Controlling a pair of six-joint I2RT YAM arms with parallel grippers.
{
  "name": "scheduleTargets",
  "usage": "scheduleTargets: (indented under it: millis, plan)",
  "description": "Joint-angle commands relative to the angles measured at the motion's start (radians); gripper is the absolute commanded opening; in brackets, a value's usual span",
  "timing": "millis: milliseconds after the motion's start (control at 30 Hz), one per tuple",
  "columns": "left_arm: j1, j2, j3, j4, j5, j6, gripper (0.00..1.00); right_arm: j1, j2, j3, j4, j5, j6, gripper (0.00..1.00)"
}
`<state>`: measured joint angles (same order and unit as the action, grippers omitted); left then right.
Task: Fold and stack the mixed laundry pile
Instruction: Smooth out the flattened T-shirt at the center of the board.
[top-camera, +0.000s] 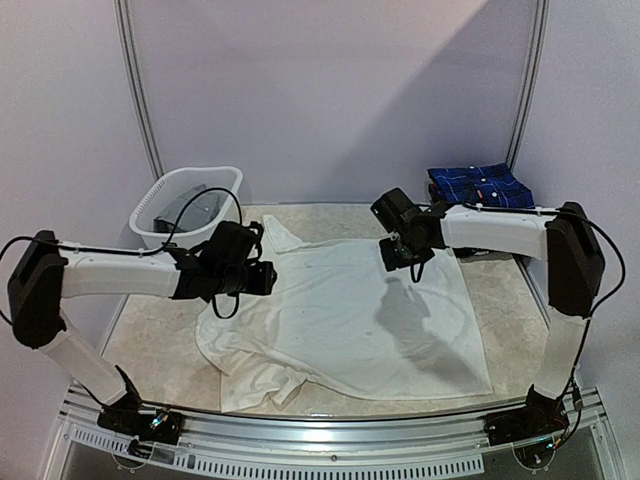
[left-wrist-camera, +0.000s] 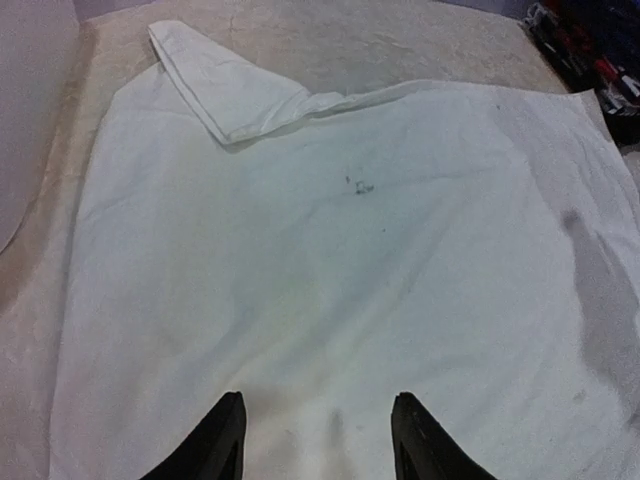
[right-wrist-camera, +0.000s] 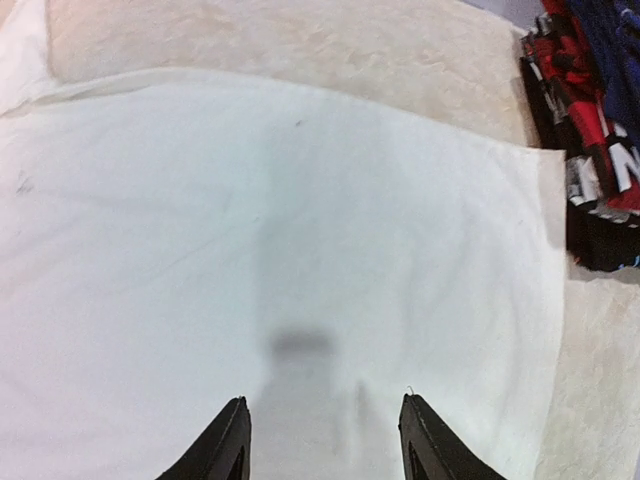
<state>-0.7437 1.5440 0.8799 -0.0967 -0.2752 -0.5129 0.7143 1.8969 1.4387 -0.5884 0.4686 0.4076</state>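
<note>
Top external: rumpled white shirt (top-camera: 340, 310) on mottled beige table (top-camera: 505, 300), left pincer (left-wrist-camera: 318, 398) and right pincer (right-wrist-camera: 324, 400) spread.

One plain white cloth shirt (top-camera: 340, 310), one dark blue plaid shirt (top-camera: 480, 185), one white slotted plastic basket (top-camera: 150, 225), perhaps one grey garment (top-camera: 190, 207) inside.

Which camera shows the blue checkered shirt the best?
The top camera: it shows the folded blue plaid shirt with its pattern clear, at the far right. The right wrist camera catches only a sliver of it at its top right corner. The left wrist camera's corner is too blurred to pick it out.
</note>
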Motion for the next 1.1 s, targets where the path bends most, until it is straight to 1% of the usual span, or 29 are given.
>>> scheduleTargets:
  millis: [0,33,133,200,300,400,567,633,800,1067]
  plan:
    - [0.082,0.161,0.125,0.079,0.102,-0.015,0.5,0.013,-0.123,-0.183,0.142,-0.147,0.051,0.52]
    - [0.104,0.207,0.163,0.12,0.116,-0.03,0.5,0.014,-0.155,-0.229,0.159,-0.157,0.056,0.52]
    - [0.186,0.334,0.247,0.192,0.257,-0.104,0.49,0.013,-0.245,-0.334,0.176,-0.156,0.065,0.52]
    - [0.219,0.402,0.303,0.209,0.299,-0.134,0.46,0.013,-0.294,-0.395,0.178,-0.148,0.07,0.52]
    - [0.241,0.475,0.391,0.201,0.291,-0.142,0.46,0.014,-0.368,-0.459,0.179,-0.14,0.078,0.52]
    - [0.253,0.545,0.471,0.154,0.286,-0.143,0.46,0.013,-0.42,-0.499,0.187,-0.139,0.087,0.52]
    - [0.261,0.612,0.541,0.1,0.278,-0.17,0.45,0.013,-0.436,-0.511,0.198,-0.136,0.09,0.52]
    - [0.263,0.631,0.556,0.051,0.242,-0.182,0.43,0.013,-0.427,-0.509,0.199,-0.126,0.089,0.52]
    - [0.264,0.644,0.55,0.042,0.205,-0.205,0.43,0.013,-0.399,-0.503,0.201,-0.123,0.087,0.52]
    - [0.264,0.676,0.561,0.054,0.205,-0.217,0.41,0.013,-0.399,-0.499,0.196,-0.112,0.088,0.52]
